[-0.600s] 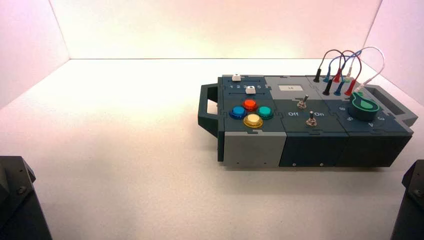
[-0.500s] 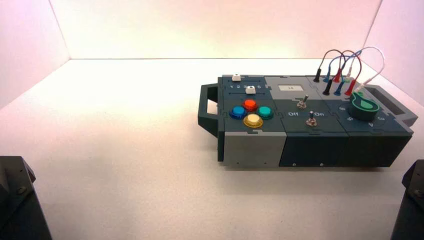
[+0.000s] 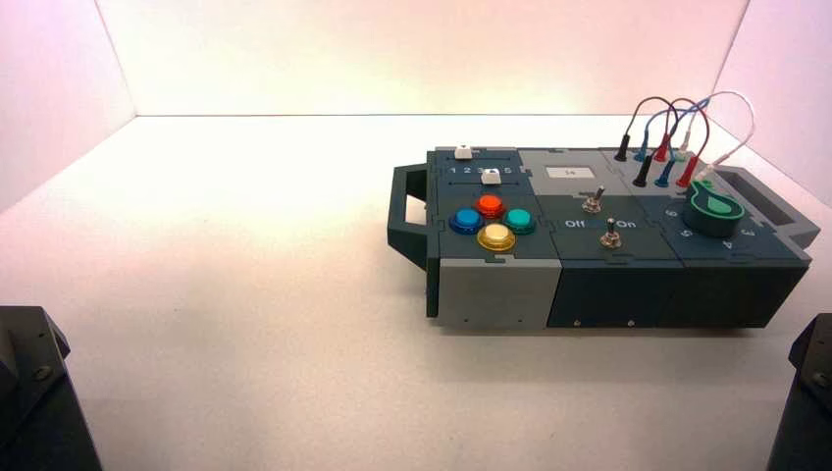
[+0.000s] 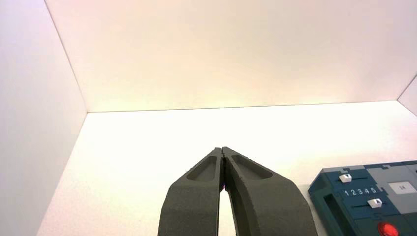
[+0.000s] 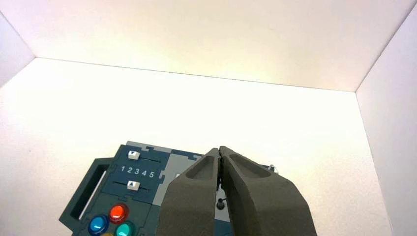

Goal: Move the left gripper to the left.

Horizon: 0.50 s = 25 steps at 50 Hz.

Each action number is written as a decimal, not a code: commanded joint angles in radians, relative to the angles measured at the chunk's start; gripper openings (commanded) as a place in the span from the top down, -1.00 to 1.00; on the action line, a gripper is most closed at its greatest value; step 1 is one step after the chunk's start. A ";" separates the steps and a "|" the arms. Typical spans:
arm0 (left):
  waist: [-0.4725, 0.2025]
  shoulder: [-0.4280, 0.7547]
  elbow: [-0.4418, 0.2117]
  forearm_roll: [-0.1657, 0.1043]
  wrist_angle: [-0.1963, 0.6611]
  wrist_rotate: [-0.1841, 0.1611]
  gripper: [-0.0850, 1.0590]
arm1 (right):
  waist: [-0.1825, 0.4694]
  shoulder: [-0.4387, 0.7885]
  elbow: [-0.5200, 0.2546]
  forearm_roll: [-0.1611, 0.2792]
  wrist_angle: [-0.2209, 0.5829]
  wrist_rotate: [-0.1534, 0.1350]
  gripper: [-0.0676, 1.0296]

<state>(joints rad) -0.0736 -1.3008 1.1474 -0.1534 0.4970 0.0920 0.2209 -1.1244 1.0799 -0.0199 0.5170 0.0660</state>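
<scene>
My left gripper (image 4: 222, 149) is shut and empty, its two dark fingers meeting at the tips over the bare white table, to the left of the box (image 4: 364, 196). In the high view only its broad black housing (image 3: 29, 392) shows, at the bottom left corner. My right gripper (image 5: 219, 148) is shut and empty, held before the box (image 5: 137, 196). Its black housing (image 3: 806, 392) shows at the bottom right corner of the high view.
The dark blue and grey box (image 3: 608, 285) stands right of centre, with a handle (image 3: 404, 211) at its left end, coloured buttons (image 3: 491, 221), two white sliders (image 3: 478, 165), two toggle switches (image 3: 600, 218), a green knob (image 3: 714, 208) and wires (image 3: 677, 128). White walls enclose the table.
</scene>
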 commanded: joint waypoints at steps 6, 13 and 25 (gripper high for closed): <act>0.114 0.120 -0.101 0.005 -0.109 0.002 0.91 | 0.002 0.014 -0.017 0.006 -0.005 0.003 0.92; 0.232 0.253 -0.176 0.006 -0.133 0.002 0.91 | 0.002 0.018 -0.015 0.006 -0.003 0.003 0.92; 0.356 0.465 -0.279 -0.002 -0.130 0.003 0.91 | 0.003 0.067 -0.018 0.006 -0.005 0.002 0.92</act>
<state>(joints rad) 0.2500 -0.8882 0.9250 -0.1519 0.3774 0.0920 0.2224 -1.0845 1.0799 -0.0169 0.5170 0.0660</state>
